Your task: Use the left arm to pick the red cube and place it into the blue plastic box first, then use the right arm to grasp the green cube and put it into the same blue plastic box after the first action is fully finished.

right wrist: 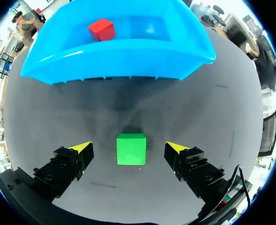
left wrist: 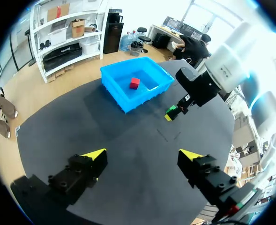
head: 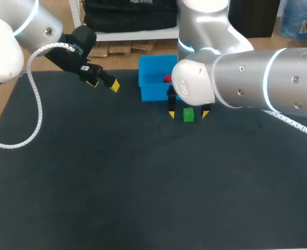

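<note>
The red cube (right wrist: 101, 29) lies inside the blue plastic box (right wrist: 128, 51), also seen as the red cube (left wrist: 135, 83) in the blue box (left wrist: 121, 89) in the left wrist view and in the head view as a red cube (head: 167, 78) in the box (head: 152, 88). The green cube (right wrist: 131, 148) sits on the black table between the open fingers of my right gripper (right wrist: 129, 150), not touched by either. In the head view the green cube (head: 188, 114) lies just in front of the box under my right gripper (head: 188, 113). My left gripper (head: 104, 83) hangs open and empty, left of the box; it shows as my left gripper (left wrist: 142, 155).
The black table mat (head: 143, 182) spreads wide in front of and to the left of the box. My right arm (head: 247, 78) lies over the table's right rear part.
</note>
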